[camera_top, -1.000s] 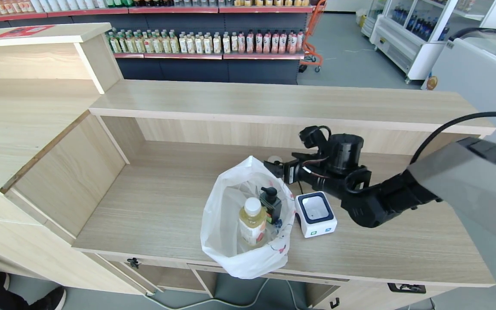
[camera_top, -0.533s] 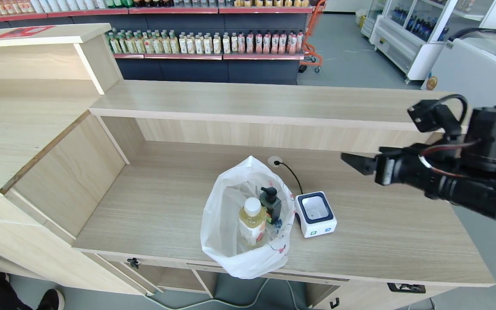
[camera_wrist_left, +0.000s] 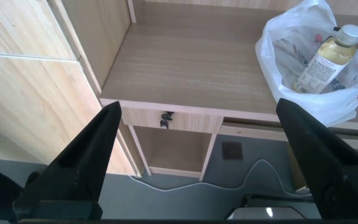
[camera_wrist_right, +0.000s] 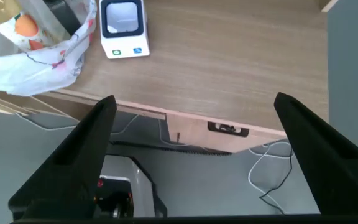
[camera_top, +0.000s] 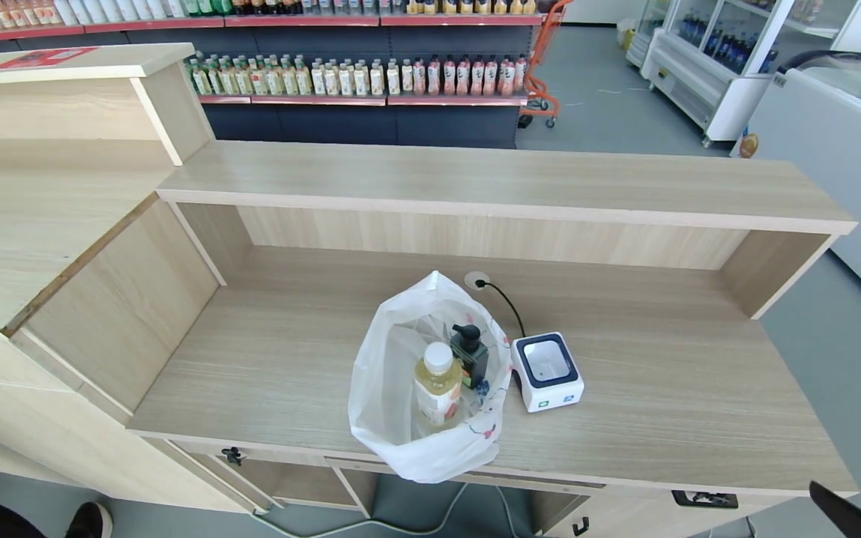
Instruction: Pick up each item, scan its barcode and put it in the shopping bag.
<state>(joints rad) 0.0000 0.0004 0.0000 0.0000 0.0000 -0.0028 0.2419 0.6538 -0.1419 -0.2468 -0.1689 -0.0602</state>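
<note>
- The shopping bag (camera_top: 400, 418) stands at frame centre on the bench (camera_top: 288, 351), holding a drink bottle (camera_top: 438, 385) and a pump bottle (camera_top: 469, 353).
- The scanner (camera_top: 548, 371) sits just right of the bag.
- The left tool (camera_wrist_left: 199, 104) and the right tool (camera_wrist_right: 196, 98) are both spread wide and empty.

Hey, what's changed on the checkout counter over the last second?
The right arm pulled back from above the scanner toward the robot's right and off the counter. The right tool is now open and empty in front of the counter. The shopping bag, the yellow drink bottle and pump bottle inside it, and the scanner stayed put.
</note>
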